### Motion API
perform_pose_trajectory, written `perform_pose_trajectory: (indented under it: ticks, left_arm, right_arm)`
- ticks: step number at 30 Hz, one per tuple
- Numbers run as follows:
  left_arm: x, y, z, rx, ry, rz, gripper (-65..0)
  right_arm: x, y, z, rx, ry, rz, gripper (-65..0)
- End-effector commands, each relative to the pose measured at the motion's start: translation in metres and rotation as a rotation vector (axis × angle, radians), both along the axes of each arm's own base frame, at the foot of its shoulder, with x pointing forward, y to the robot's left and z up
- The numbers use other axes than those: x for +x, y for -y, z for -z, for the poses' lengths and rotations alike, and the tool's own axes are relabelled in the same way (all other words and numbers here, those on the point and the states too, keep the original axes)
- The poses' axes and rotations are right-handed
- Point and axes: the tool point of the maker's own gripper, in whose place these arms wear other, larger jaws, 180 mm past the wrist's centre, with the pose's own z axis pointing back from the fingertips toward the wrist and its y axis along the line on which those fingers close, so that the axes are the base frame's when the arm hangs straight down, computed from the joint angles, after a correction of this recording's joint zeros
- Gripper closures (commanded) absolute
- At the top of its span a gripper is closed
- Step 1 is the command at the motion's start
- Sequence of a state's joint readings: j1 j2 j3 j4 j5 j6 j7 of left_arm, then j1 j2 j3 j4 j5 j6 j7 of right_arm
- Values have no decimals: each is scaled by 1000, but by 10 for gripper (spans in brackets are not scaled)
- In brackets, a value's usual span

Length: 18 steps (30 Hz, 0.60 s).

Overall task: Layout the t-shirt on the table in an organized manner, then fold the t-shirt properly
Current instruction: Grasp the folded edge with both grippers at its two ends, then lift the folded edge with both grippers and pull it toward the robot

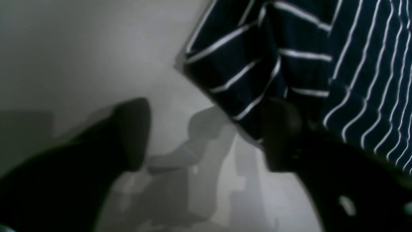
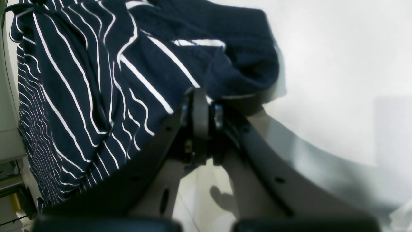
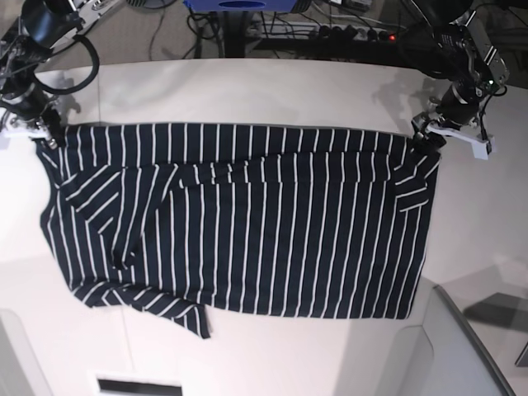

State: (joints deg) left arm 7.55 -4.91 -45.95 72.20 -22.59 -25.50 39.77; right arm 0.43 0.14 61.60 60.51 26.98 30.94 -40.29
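The dark navy t-shirt [image 3: 247, 231] with thin white stripes lies spread wide across the white table [image 3: 247, 91], with folds bunched at its near left. My right gripper [image 3: 45, 136] is at the shirt's far left corner. The right wrist view shows that gripper [image 2: 203, 96] shut, with dark fabric [image 2: 80, 80] pinched between its tips. My left gripper [image 3: 425, 136] hovers at the far right corner. Seen from the left wrist, the left gripper [image 1: 206, 135] is open, with bare table between the fingers. The striped corner [image 1: 289, 48] lies against one finger [image 1: 280, 135].
Cables and a power strip [image 3: 346, 33] run behind the table's far edge, beside a blue object [image 3: 239, 4]. A grey panel [image 3: 470, 355] rises at the near right corner. The table's curved edge passes close to both arms.
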Motion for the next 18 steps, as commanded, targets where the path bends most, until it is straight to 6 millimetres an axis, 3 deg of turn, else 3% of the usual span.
perform_pose_trajectory:
  ticks: [1,4,11,18]
  left_arm:
    - [15,-7,-13,18,51,-4,-416]
    - [20,-7,-6,-13,45,-18,-375]
    - [34,-16,-5,-9,93,-49,-370]
    - [30,-13,13,11,30,-31,-365]
  right_arm:
    - [-6,1,4,-9,-49,-22,-5]
    - [-6,1,4,-9,-49,-22,-5]
    - [-6,1,4,-9,-49,-22,-5]
    - [-6,1,4,-10,-47,-20,-5]
